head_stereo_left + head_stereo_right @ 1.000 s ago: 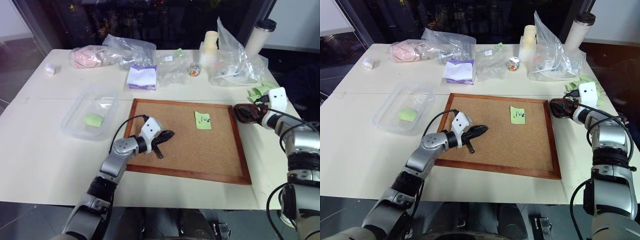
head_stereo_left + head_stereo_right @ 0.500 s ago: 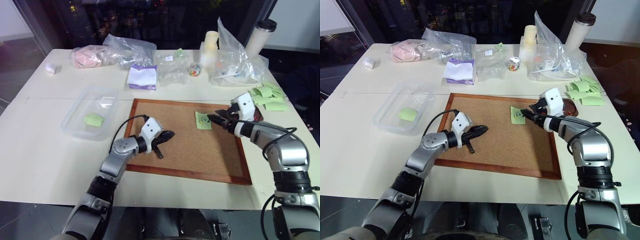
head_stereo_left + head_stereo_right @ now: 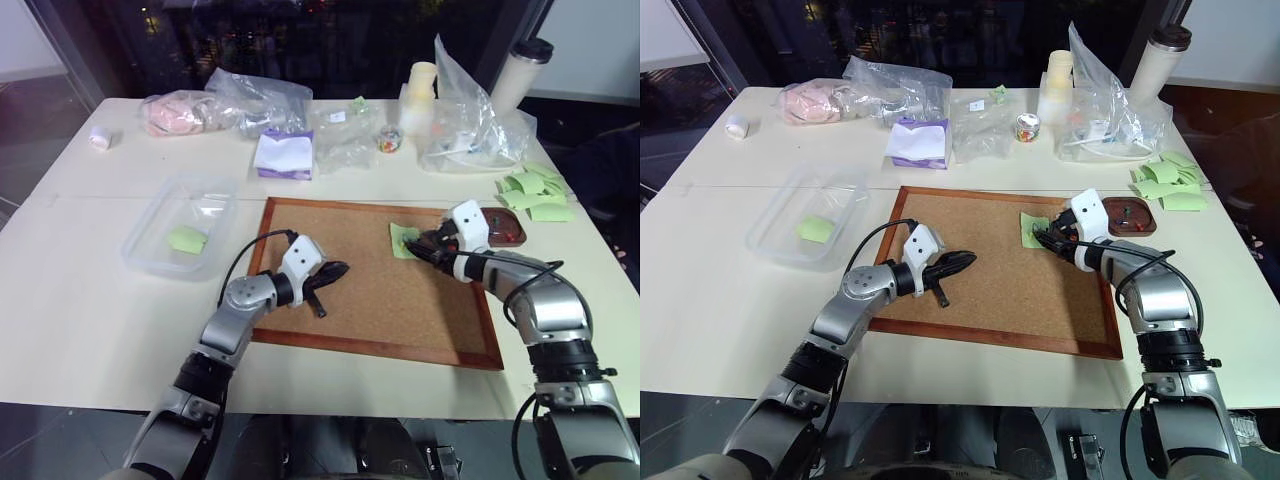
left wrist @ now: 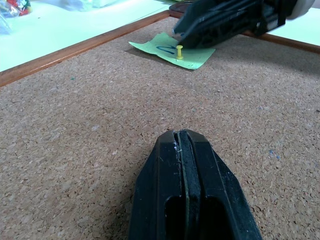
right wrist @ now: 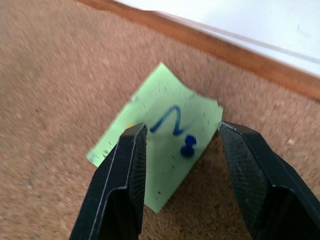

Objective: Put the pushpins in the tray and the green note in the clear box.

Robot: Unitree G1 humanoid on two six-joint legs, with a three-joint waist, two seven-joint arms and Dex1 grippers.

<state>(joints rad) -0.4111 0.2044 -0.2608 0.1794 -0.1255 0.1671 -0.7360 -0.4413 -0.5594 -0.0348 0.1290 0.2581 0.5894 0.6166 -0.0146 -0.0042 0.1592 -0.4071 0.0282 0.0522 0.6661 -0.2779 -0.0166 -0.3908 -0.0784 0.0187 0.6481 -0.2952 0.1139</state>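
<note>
The green note (image 3: 401, 240) lies on the cork board (image 3: 400, 300), near its far right corner. A blue pushpin (image 5: 188, 147) and a yellow pushpin (image 4: 179, 51) stick in the note. My right gripper (image 5: 184, 136) is open just above the note, one finger on each side of the blue pin and not touching it. The small reddish-brown tray (image 3: 502, 229) sits just past the board's right edge. The clear box (image 3: 210, 200) stands left of the board with a green paper (image 3: 187, 240) inside. My left gripper (image 3: 336, 270) rests shut over the board's left part, holding nothing.
A heap of green papers (image 3: 535, 188) lies beyond the tray. Along the table's far side are wrinkly plastic bags (image 3: 470, 120), a purple packet (image 3: 284, 155), a small jar of coloured pins (image 3: 390, 138), a white bottle (image 3: 420, 95) and a tall cup (image 3: 520, 72).
My right gripper has swung left from the tray onto the cork board over the green note, and its fingers have narrowed around the blue pin. The left arm has stayed still.
</note>
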